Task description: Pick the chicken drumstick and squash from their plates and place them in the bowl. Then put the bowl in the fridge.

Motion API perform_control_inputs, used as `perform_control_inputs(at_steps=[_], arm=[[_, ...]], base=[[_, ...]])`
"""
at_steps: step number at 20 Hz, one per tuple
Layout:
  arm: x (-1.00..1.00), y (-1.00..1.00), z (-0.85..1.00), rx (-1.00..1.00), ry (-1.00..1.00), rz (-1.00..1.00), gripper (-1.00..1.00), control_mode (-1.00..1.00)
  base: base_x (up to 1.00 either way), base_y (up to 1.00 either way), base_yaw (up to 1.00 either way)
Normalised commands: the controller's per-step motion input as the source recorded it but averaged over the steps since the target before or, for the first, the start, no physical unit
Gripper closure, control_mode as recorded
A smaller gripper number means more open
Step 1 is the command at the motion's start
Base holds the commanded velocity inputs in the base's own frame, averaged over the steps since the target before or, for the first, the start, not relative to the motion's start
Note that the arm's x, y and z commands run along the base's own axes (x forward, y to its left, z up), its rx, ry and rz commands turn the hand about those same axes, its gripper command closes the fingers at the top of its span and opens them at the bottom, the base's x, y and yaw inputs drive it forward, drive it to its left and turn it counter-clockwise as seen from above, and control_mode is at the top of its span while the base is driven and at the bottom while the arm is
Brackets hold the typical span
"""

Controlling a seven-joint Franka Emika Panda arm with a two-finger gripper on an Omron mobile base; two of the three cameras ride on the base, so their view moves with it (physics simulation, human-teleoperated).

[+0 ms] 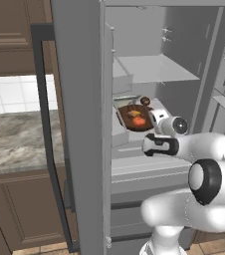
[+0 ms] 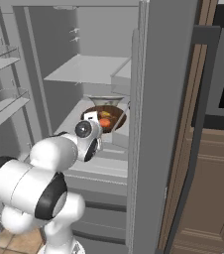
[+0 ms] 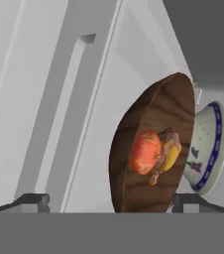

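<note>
The dark brown wooden bowl [image 1: 134, 118] [image 2: 107, 118] [image 3: 153, 144] rests on a middle shelf inside the open grey fridge [image 1: 79, 124] [image 2: 153, 99]. In it lie an orange-red chicken drumstick [image 3: 144, 151] and a yellow squash [image 3: 171, 154]. My gripper [image 1: 150, 117] [image 2: 91, 118] [image 3: 113, 202] reaches into the fridge at the bowl's near edge and is open. Its fingertips [image 3: 32, 201] stand wide apart and grip nothing. The plates are out of view.
A white bowl with a blue pattern [image 3: 208, 149] [image 2: 104, 101] stands just behind the wooden bowl on the same shelf. Another shelf [image 1: 149, 69] hangs above it. Door racks [image 2: 5, 106] flank the opening. A marble counter [image 1: 15, 139] and brown cabinets lie to the left.
</note>
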Motion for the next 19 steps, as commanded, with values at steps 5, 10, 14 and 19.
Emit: perform_control_inputs(at_steps=[5, 10, 14, 19], arm=[[-0.53, 0.08, 0.57, -0.10, 0.09, 0.01, -1.00, -1.00], [-0.52, 0.08, 0.65, -0.01, 0.14, 0.06, -1.00, -1.00], [-0.63, 0.00, 0.60, 0.00, 0.10, 0.17, -1.00, -1.00], [-0.69, 0.00, 0.50, 0.00, 0.18, 0.15, -1.00, -1.00]], base=[[0.00, 0.00, 0.00], [0.00, 0.00, 0.00], [0.00, 0.00, 0.00], [0.00, 0.00, 0.00]])
